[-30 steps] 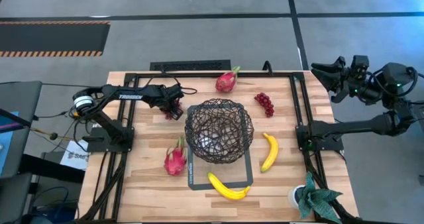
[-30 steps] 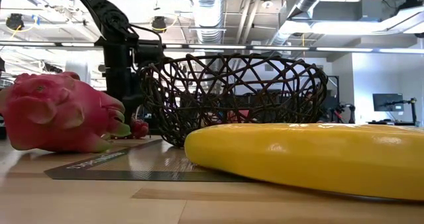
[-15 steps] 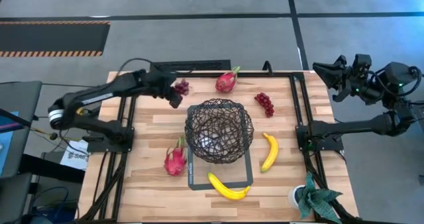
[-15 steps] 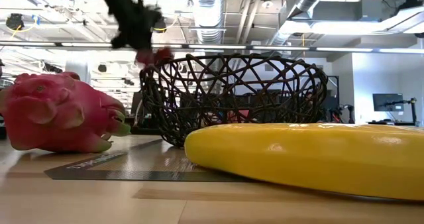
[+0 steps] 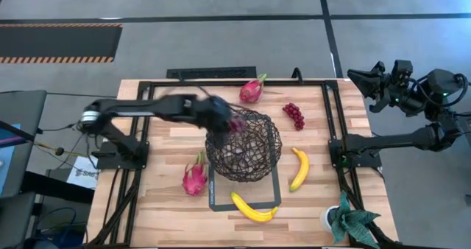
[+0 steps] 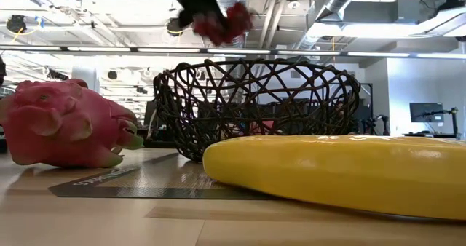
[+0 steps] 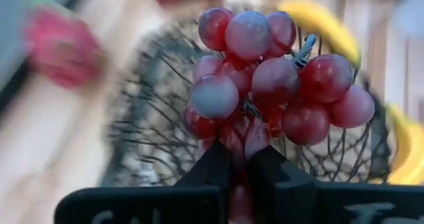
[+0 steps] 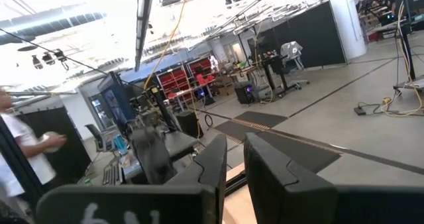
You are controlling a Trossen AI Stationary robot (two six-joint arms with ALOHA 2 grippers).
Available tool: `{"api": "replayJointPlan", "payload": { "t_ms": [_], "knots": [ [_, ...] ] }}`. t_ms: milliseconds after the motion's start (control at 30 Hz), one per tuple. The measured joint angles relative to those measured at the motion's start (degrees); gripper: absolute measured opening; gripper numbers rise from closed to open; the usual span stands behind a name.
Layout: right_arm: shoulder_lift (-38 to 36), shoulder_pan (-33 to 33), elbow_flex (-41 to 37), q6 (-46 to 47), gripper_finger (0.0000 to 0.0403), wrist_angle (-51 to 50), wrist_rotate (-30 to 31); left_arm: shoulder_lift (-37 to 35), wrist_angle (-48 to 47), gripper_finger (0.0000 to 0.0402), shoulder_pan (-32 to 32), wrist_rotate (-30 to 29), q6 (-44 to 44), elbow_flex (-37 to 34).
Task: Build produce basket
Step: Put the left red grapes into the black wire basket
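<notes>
My left gripper (image 5: 227,118) is shut on a bunch of dark red grapes (image 7: 265,78) and hangs in the air over the left rim of the dark wire basket (image 5: 243,146). In the low view the grapes (image 6: 226,24) are above the basket (image 6: 255,108). On the table lie a second grape bunch (image 5: 294,115), two dragon fruits (image 5: 252,90) (image 5: 195,177) and two bananas (image 5: 299,168) (image 5: 254,208). My right gripper (image 5: 360,83) waits off the table's far right corner, its fingers a narrow gap apart. My left gripper pinches the grape bunch between its two fingers (image 7: 212,161) at the bunch's near end (image 7: 240,141); whether they grip stem or grapes is hidden by the fruit. The bunch is lifted clear and sticks out beyond the fingertips, above the basket's rim.
The basket stands on a dark mat (image 5: 213,194) at the table's middle. A green potted plant (image 5: 352,223) stands at the near right corner. Black frame rails run along the table's left and right sides. The near banana (image 6: 342,173) fills the low view's foreground.
My left gripper has lifted the grape bunch off the table left of the basket, swung it first toward the far edge while rising, then toward the right. It now holds the bunch over the basket's left rim. The right arm has kept still.
</notes>
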Motion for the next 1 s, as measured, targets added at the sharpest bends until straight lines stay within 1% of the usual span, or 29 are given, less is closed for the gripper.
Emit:
{"api": "replayJointPlan", "payload": {
  "t_ms": [67,267,367,467,500,600,733,867,1000],
  "knots": [
    [0.0,0.0,0.0,0.0,0.0074,0.0,0.0,5.0,-1.4,0.0,-0.3,1.2,1.1,1.8],
    [0.0,0.0,0.0,0.1,0.0074,0.0,-0.3,16.4,-5.8,0.0,0.2,0.6,3.1,8.8],
    [0.0,0.0,0.0,0.1,0.0074,-0.2,-0.5,20.6,-9.7,0.0,0.7,2.0,2.2,11.9],
    [0.0,0.0,0.0,0.1,0.0074,-0.3,-0.5,24.5,-15.3,0.0,1.1,1.1,0.9,14.1],
    [0.0,0.0,0.0,0.1,0.0074,-0.2,-0.6,25.5,-16.5,0.0,1.1,0.6,0.3,14.7],
    [0.0,0.0,0.0,0.0,0.0074,-0.4,-0.8,27.1,-18.0,0.0006,1.2,1.5,0.7,15.6],
    [0.0,0.0,0.0,-0.5,0.0074,-0.6,-3.8,27.2,-17.2,0.0041,1.2,2.0,2.1,15.7],
    [0.0,0.0,0.0,-0.5,0.0074,-0.6,-6.6,26.9,-16.1,0.0096,1.4,0.1,1.7,15.7],
    [0.0,0.0,0.0,-0.5,0.0074,-2.1,-6.8,26.8,-15.9,0.0153,1.5,-0.7,1.3,15.7]
  ]
}}
